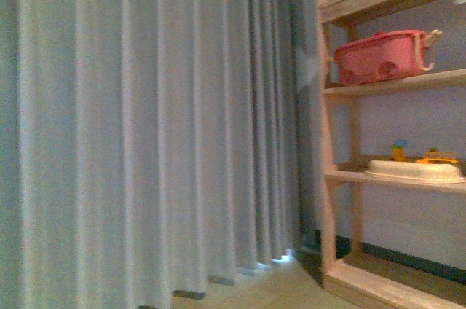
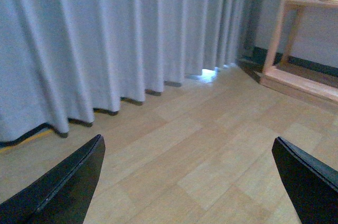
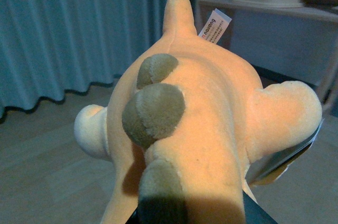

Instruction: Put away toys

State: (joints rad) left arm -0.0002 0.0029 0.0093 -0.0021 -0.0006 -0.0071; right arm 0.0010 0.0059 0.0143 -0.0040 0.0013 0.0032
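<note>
Beside curtain [image 1: 145,119], with right end effector [image 3: 190,216] pinching plush animal [image 3: 211,102] and left end effector [image 2: 187,187] spread, avoid snagging shelf [image 1: 393,83] at 3 o'clock.

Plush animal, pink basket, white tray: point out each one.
plush animal [image 3: 211,108], right wrist view, on its orange body
pink basket [image 1: 380,57], front view, on its side wall
white tray [image 1: 415,171], front view, on its front rim

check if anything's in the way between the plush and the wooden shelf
Nothing visible does. Between the plush and the wooden shelf there is only bare floor. On it, a pink basket and a white tray already take up two boards.
</note>
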